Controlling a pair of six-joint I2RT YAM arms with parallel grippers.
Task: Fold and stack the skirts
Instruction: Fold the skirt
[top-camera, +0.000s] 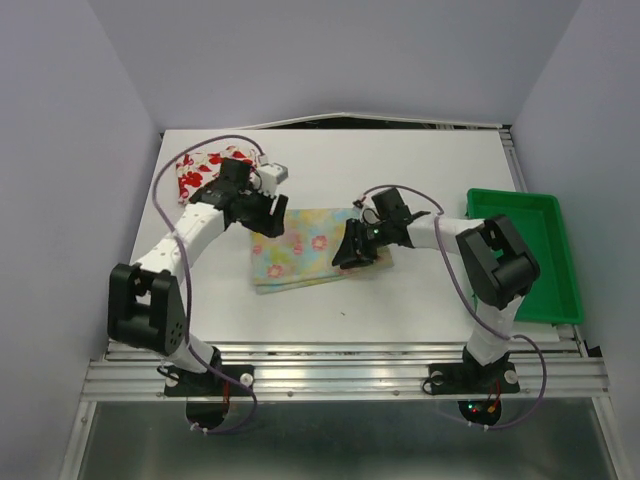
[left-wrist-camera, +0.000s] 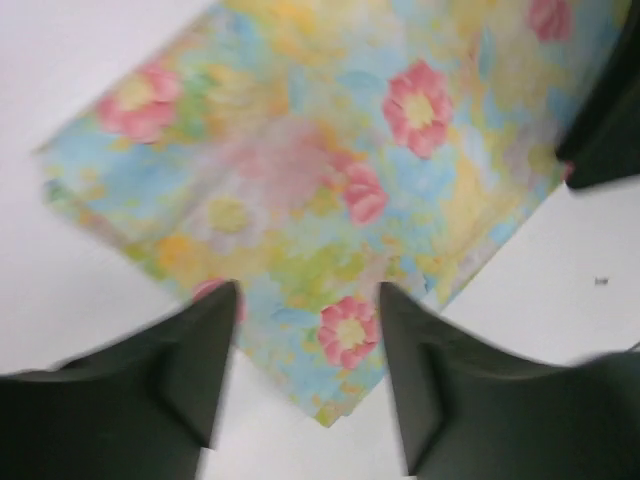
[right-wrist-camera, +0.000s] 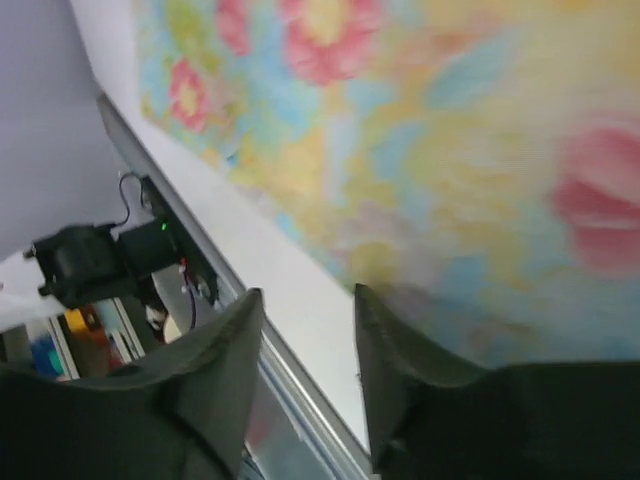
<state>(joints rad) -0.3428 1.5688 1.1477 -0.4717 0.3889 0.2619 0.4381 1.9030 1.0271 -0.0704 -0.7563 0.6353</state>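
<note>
The pastel flowered skirt (top-camera: 300, 255) lies folded in the middle of the worktop (top-camera: 430, 170), its long axis running left to right. The left fingers (top-camera: 268, 220) hang over its far left corner, wide apart and holding nothing. The right fingers (top-camera: 352, 252) are at its near edge, narrowly parted and also empty. The red-flowered skirt (top-camera: 200, 172) lies bunched at the far left, just beyond the left arm, so that arm looks better placed to fetch it. Only the top view shows this skirt; both wrist views show just pastel cloth below the fingers.
</note>
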